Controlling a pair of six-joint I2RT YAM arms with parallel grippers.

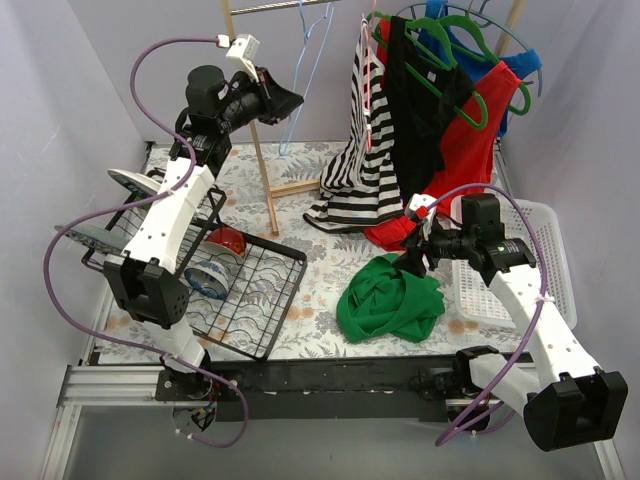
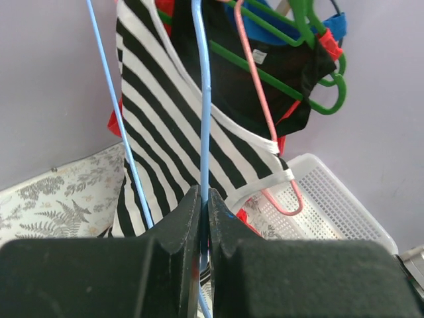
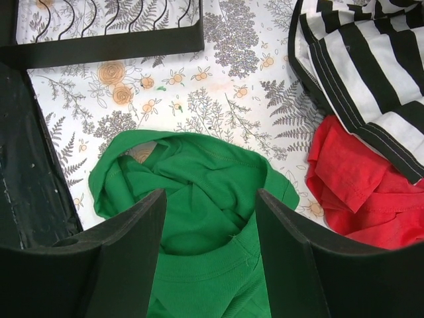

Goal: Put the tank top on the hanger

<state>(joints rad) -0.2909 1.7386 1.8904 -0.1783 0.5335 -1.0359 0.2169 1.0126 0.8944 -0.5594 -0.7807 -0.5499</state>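
Note:
The green tank top (image 1: 390, 297) lies crumpled on the flowered table, near the front middle; it fills the lower part of the right wrist view (image 3: 199, 218). My right gripper (image 1: 412, 262) hovers just above it, jaws partly open, with the green cloth (image 3: 211, 199) between the fingers. The light-blue wire hanger (image 1: 308, 70) hangs from the wooden rack at the back. My left gripper (image 1: 290, 102) is raised beside it and shut on one of its wires (image 2: 204, 99); a second blue wire (image 2: 112, 106) runs to the left.
A black wire dish rack (image 1: 235, 290) with bowls stands at the left. A striped top (image 1: 355, 170) on a pink hanger, and a black top and a red garment (image 1: 470, 150) on green hangers (image 1: 465, 60), hang at the back right. A white basket (image 1: 545, 250) sits at the right.

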